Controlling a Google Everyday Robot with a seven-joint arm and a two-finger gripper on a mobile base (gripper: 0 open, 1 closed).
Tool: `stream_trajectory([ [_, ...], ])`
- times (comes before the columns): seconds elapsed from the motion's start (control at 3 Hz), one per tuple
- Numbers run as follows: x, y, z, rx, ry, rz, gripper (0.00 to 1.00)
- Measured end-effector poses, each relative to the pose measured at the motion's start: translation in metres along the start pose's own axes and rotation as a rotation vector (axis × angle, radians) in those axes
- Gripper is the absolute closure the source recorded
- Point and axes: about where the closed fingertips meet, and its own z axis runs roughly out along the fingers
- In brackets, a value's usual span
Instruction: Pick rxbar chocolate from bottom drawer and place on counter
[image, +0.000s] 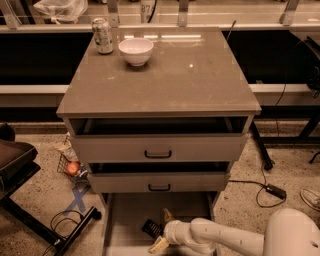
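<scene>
The chocolate bar (150, 228) is seen lying flat on the floor of the bottom drawer (129, 217), about midway between its side walls, as a small dark wrapped rectangle. The gripper (161, 231) is held low inside that drawer, just to the right of the bar. Its two pale fingers are spread wide apart, one toward the far side and one toward the near side. Nothing is gripped, and whether the bar is touched cannot be told. The bar is judged to be light, thin and fairly stiff. Its slick wrapper may slide on the smooth drawer floor, so it is best taken across its narrow width, near the middle, with the fingers brought close to the floor. Little height is offered for a hold, and the bar could be pushed away rather than caught. Above, the top drawer (158, 148) and the middle drawer (159, 182) are found partly pulled out. Their fronts and the overhanging edge of the counter (170, 80) must be cleared when the bar is lifted. On the counter, a silver can (103, 35) and a white bowl (136, 50) are stood close together at the far left, so a spot nearer and further right is judged suitable. On the ground to the left, a wire basket (70, 167) and a blue tape cross (77, 200) are seen, well apart from the gripper.
</scene>
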Motion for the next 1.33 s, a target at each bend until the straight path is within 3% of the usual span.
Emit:
stream_trajectory([
  [1.0, 0.013, 0.032, 0.071, -0.079, 0.027, 0.011, 0.00],
  [1.33, 0.024, 0.029, 0.075, -0.080, 0.056, 0.006, 0.18],
])
